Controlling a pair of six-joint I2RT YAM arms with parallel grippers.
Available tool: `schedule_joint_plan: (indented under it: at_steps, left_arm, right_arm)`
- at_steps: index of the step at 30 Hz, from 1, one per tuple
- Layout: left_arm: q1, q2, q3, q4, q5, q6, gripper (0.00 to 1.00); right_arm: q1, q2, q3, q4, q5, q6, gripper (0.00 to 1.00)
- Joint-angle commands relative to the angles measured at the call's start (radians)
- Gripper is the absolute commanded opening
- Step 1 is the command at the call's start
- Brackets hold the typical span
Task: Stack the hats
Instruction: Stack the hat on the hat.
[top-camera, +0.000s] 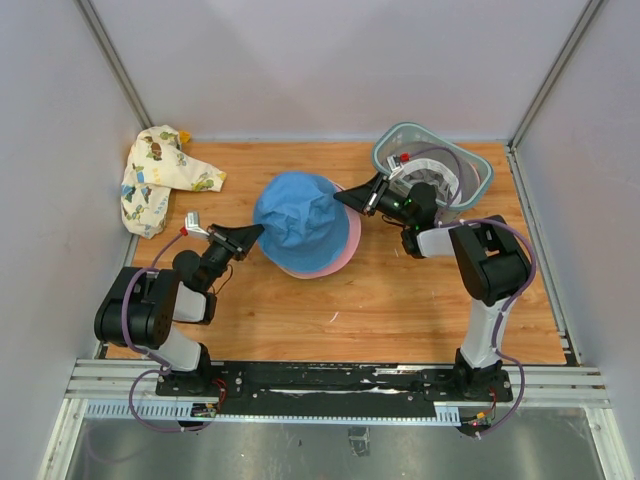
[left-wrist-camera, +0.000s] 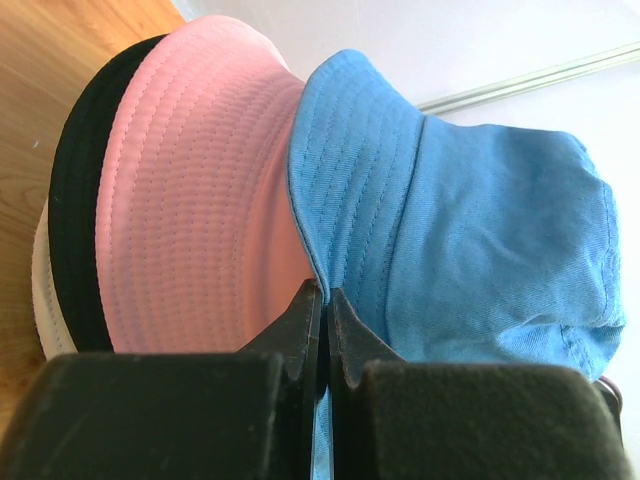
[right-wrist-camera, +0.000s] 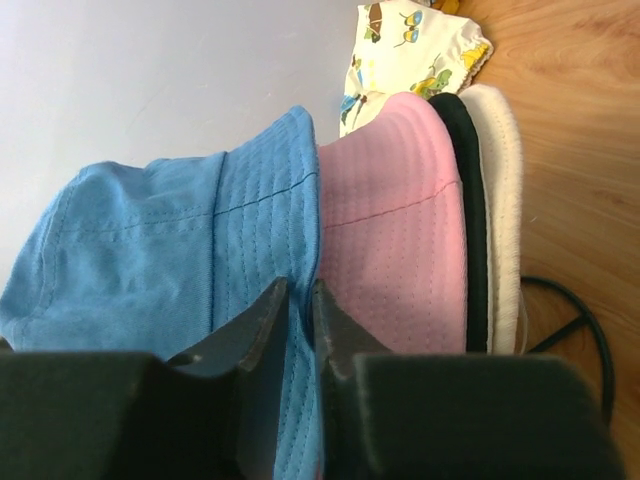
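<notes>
Top view looks down over the table (top-camera: 400, 300); both wrist views closely face the hats (left-wrist-camera: 200, 200) from opposite sides

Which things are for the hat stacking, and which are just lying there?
For the job: blue hat, pink hat, black hat, cream hat, all in one pile.
Just lying there: printed cloth by the left wall, basket at the back right.
</notes>
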Motion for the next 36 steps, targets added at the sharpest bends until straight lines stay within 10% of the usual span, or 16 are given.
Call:
schedule_joint_plan:
  at_steps: [1,36]
  left_arm:
    - [-0.011,0.002,0.013,0.185,0.017,0.027,0.01]
    - [-0.030,0.095,-0.106,0.183,-0.054,0.109,0.01]
  right_arm:
    - [0.032,0.018,0.000,0.056,-0.013,0.012,0.08]
    - [-0.038,0.087,-0.092,-0.163,0.080,-0.175,0.01]
